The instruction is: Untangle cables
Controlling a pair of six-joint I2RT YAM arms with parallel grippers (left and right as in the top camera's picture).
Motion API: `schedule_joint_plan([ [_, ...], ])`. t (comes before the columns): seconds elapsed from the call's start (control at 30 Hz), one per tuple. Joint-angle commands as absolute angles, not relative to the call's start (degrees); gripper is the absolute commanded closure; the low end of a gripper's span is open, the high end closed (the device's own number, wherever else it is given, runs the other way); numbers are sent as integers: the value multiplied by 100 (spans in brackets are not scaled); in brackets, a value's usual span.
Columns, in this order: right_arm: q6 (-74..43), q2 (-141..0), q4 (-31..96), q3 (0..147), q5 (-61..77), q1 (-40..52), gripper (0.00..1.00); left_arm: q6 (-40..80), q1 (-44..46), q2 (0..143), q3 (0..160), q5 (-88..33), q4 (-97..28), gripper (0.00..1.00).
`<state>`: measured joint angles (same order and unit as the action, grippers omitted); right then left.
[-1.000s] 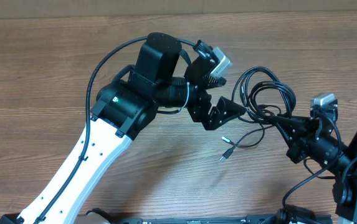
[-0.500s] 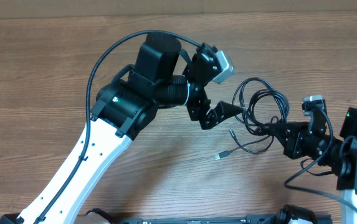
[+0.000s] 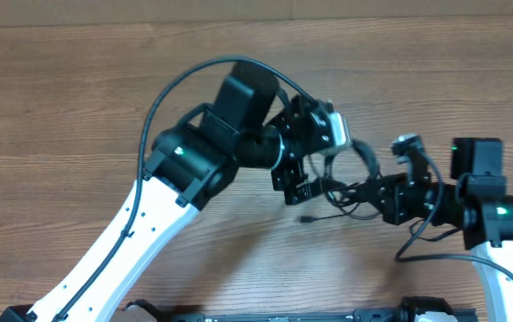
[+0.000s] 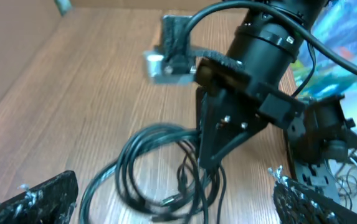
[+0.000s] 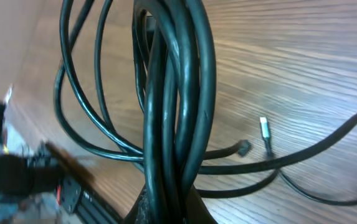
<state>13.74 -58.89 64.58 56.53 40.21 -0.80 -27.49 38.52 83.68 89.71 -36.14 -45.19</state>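
Note:
The cables are thin black cords bunched in loops at the table's middle right; a plug tip trails to the left. My right gripper is shut on a bundle of these cables, which rises from between its fingers in the right wrist view; two plug tips lie on the wood beyond. My left gripper hovers open just left of the bundle. In the left wrist view the cable loops lie between its wide-apart fingers, with the right gripper pinching them from behind.
The wooden table runs to the far edge at the top. The left arm reaches in from the bottom left, the right arm from the right. Both wrist cameras crowd the space around the cables.
My right gripper has dragged the cable bundle leftward. The left gripper has shifted down, so the loops now lie between its open fingers.

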Motion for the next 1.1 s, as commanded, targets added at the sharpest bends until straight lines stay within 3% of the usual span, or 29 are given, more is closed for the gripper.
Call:
schedule_joint_plan([
  [0.0,1378,-5852,6298,5739,3992,353,96,-2707,3909,8350,9056,-3411,-4654,0],
  [0.13,1332,-5852,6025,5739,3990,683,96,-2506,3940,8506,9056,-3406,-5013,0],
  [0.23,1334,-5852,5979,5739,3988,701,96,-2506,3940,8617,9056,-3387,-5343,10],
  [0.27,1334,-5852,5979,5739,3986,701,96,-2504,3940,8635,9056,-3354,-5417,10],
  [0.33,1337,-5852,5979,5739,3964,703,96,-2462,3942,8641,9056,-3179,-5540,0],
  [0.53,1334,-5852,5981,5739,3839,701,96,-1002,3940,8641,9056,-1282,-5671,1],
  [0.73,1219,-5852,5752,5739,3841,701,96,-882,3959,8650,9056,-2523,-5649,0],
  [1.07,1052,-5852,5647,5739,3997,703,96,-921,4333,8659,9056,-2506,-5607,0],
])
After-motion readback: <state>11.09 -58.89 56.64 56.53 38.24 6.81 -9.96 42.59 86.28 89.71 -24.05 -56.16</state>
